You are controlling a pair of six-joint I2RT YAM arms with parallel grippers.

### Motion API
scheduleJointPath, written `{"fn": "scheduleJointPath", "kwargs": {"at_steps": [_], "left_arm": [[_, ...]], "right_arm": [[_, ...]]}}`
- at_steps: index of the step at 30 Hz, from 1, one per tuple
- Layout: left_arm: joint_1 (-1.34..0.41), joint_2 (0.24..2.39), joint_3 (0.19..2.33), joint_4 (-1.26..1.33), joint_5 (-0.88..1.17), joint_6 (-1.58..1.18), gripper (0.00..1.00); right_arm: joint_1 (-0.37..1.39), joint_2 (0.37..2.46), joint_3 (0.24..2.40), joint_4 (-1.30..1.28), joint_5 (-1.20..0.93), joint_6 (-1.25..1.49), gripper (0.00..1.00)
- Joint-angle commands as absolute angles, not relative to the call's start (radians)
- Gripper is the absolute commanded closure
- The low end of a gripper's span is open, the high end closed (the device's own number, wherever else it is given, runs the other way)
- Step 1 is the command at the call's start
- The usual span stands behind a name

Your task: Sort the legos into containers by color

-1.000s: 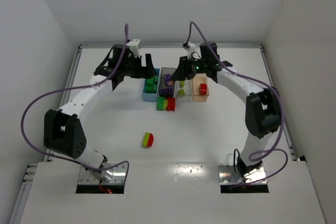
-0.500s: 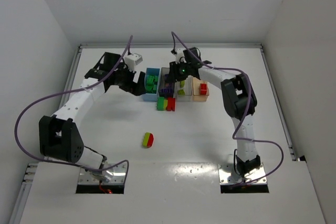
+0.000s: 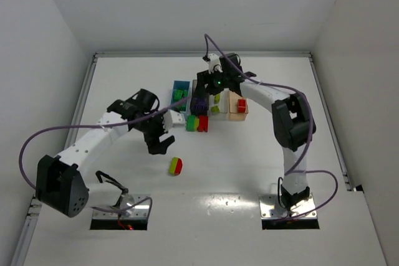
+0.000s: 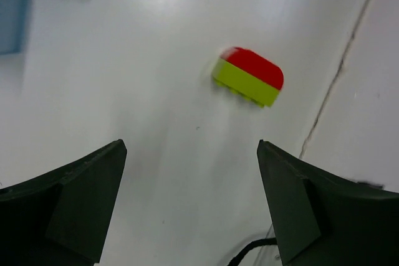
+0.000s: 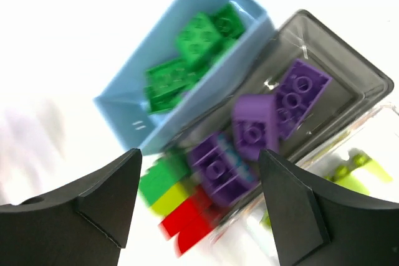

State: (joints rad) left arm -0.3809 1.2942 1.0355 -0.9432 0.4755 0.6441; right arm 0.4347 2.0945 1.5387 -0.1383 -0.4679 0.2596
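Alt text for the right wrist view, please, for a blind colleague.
Open right fingers hang over a dark grey bin of purple bricks, beside a blue bin of green bricks. A green, yellow-green and red cluster lies outside them.

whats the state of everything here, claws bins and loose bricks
left claw, open, empty
right claw, open, empty
blue bin, holds green bricks
dark grey bin, holds purple bricks
clear bin, holds yellow-green bricks
tan bin, holds a red brick
red and yellow-green brick, loose on table
brick cluster by bins, unsorted
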Motion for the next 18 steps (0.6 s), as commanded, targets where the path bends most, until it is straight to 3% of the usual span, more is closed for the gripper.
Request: {"fn": "scheduleJointPath", "kwargs": {"at_steps": [1,5,12,14,18], "left_arm": [[-0.423,1.206,0.985,-1.035,0.449,0.926,0.09],[-0.423,1.138,0.934,-1.094,0.538,1.304,0.09],[-0.580,1.144,0.891,-1.078,0.544,1.583,0.07],[-0.650,1.172,0.881,-1.030,0.545,1.511,0.05],[-0.759,1.299,0.971,-0.962,0.567,1.080,0.09]], "right_arm": [[0.419,1.915,1.502,-0.103,-0.538,0.281,0.24],[0.379,1.774,1.408,-0.181,-0.548,0.227,0.24],[0.285,1.548,1.244,-0.304,-0.528,0.135,0.24],[0.258,1.513,1.215,-0.340,-0.518,0.123,0.24],[0.229,1.470,1.171,-0.354,-0.518,0.123,0.24]]}}
